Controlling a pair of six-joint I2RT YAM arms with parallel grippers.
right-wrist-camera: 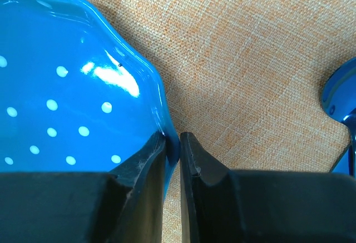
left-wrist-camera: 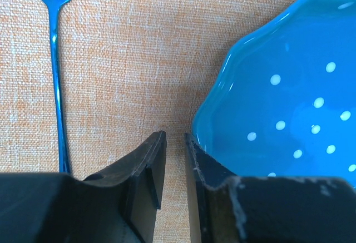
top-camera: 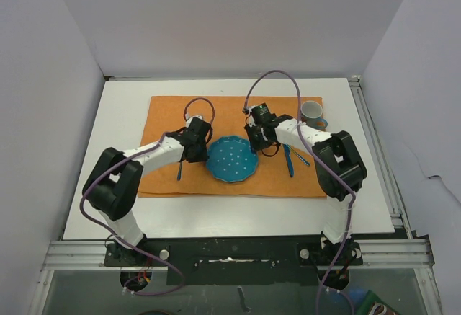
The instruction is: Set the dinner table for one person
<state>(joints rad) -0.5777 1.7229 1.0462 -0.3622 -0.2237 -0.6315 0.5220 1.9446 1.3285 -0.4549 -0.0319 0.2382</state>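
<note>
A large flat white rectangular table [top-camera: 108, 185] carries an orange woven cloth [top-camera: 166, 113], and a glossy blue scalloped plate with white dots [top-camera: 230, 160] sits in the middle of the cloth. The right hand [right-wrist-camera: 173, 140] is clamped on the plate's right rim, while the left hand [left-wrist-camera: 175, 143] sits at the plate's left edge, its fingers a narrow slit apart with only cloth showing between them. A shiny blue metal fork [left-wrist-camera: 55, 76] lies on the cloth left of the plate, apart from it.

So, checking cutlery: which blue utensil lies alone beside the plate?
The fork, left of the plate; the other two utensils lie together on its right.
</note>
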